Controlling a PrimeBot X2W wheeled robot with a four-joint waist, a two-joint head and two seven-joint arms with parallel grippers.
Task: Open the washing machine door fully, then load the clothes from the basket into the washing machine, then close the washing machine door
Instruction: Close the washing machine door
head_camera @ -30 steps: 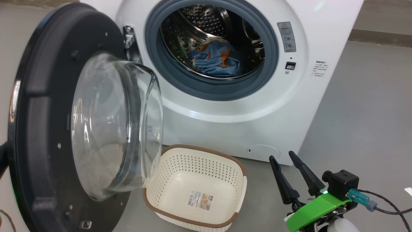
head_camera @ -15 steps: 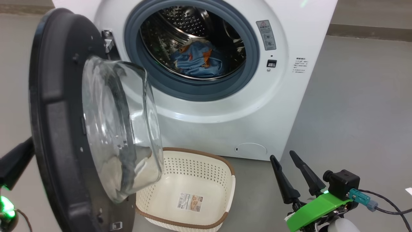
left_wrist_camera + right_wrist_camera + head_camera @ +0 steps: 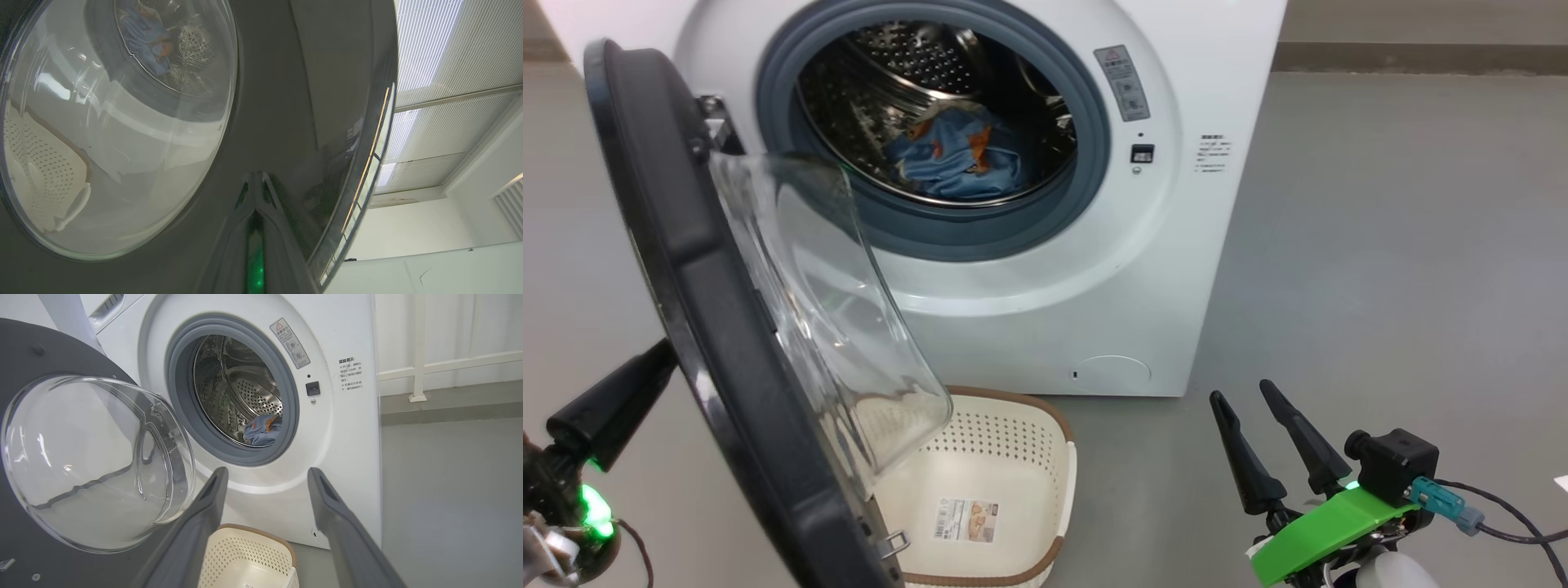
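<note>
1. I am pressing my left gripper (image 3: pixel 658 363), jaws shut together and holding nothing, against the glossy outer face of the washing machine door (image 3: pixel 719 327), which is standing roughly half open at the left of the washing machine (image 3: pixel 1013 310).
2. The light blue garment (image 3: pixel 952 155) is lying low in the steel drum, behind the grey-blue gasket (image 3: pixel 980 237). The basket (image 3: pixel 1045 412) is sitting on the floor at the machine's foot with only its label inside, so I am judging the loading done and the closing in hand.
3. I am pushing, not gripping, so my tips risk sliding across the slick panel and leaving the door short of its latch.
4. A weak push risks an uncaught latch.
5. The basket is sitting just under the door's glass bowl; I cannot tell whether the door's lower edge is clearing its rim.
6. My right gripper (image 3: pixel 1240 390) is hovering at the near right, jaws wide and empty, well apart from the door.
</note>
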